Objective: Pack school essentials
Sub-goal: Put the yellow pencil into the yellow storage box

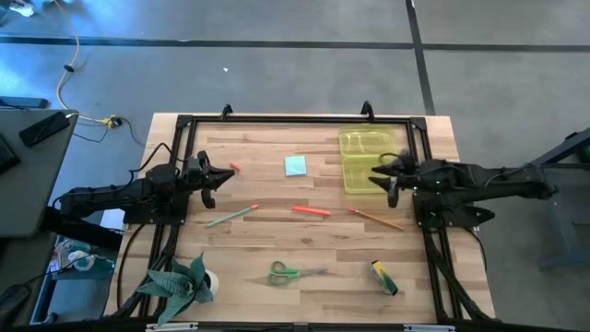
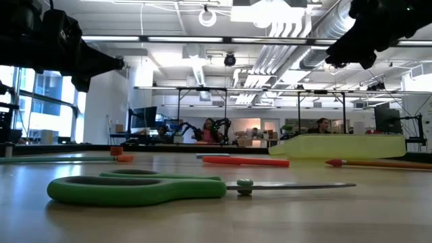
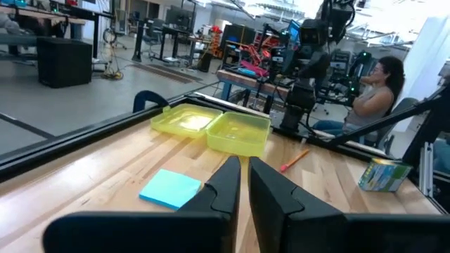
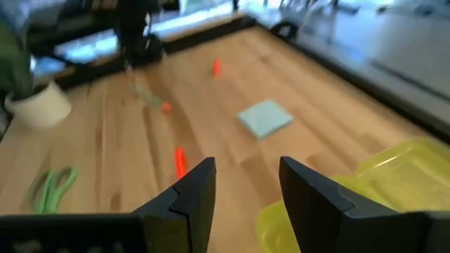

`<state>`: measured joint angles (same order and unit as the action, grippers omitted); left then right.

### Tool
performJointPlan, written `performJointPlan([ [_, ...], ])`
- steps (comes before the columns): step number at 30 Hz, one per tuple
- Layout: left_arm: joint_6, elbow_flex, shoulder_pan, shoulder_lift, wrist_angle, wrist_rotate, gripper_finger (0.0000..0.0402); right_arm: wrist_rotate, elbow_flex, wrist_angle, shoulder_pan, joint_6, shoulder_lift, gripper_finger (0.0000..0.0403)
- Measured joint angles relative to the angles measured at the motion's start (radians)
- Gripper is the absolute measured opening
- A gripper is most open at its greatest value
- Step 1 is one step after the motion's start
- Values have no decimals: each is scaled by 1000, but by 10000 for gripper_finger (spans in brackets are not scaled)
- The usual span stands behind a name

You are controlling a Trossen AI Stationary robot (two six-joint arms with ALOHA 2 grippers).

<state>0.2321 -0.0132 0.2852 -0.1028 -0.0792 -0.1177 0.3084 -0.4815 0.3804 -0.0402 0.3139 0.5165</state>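
Observation:
The school essentials lie spread on the wooden table: a light-blue note pad (image 1: 295, 165), a red-orange marker (image 1: 312, 211), a green pencil (image 1: 230, 217), a wooden pencil (image 1: 375, 219), green-handled scissors (image 1: 293, 272), a yellow-green box (image 1: 383, 278) and a tiny red piece (image 1: 234, 168). A translucent yellow case (image 1: 364, 159) lies open at the far right. My left gripper (image 1: 217, 177) hovers shut at the table's left, pointing level toward the note pad (image 3: 171, 188). My right gripper (image 4: 246, 183) hangs open above the case's near half (image 4: 380, 190), tilted down, with nothing between its fingers.
A potted green plant (image 1: 180, 281) stands at the near left corner. A black frame (image 1: 277, 119) runs round the table's edges. Bare wood lies between the note pad and the marker. In the room beyond the table, a person (image 3: 380, 91) sits at a desk.

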Motion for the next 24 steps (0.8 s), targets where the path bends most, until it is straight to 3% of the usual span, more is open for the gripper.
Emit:
performJointPlan([
  [7, 0, 0, 0, 0, 0, 0, 54, -64, -90, 78, 0, 122, 217, 157],
  [16, 0, 0, 0, 0, 0, 8, 69, -155, -148, 104, 0, 265, 435, 215],
  [19, 3, 0, 0, 0, 0, 18, 69, -217, -160, 126, -3, 295, 494, 217],
  [24, 23, 0, 0, 0, 2, 80, 70, -226, -185, 155, -38, 318, 581, 206],
])
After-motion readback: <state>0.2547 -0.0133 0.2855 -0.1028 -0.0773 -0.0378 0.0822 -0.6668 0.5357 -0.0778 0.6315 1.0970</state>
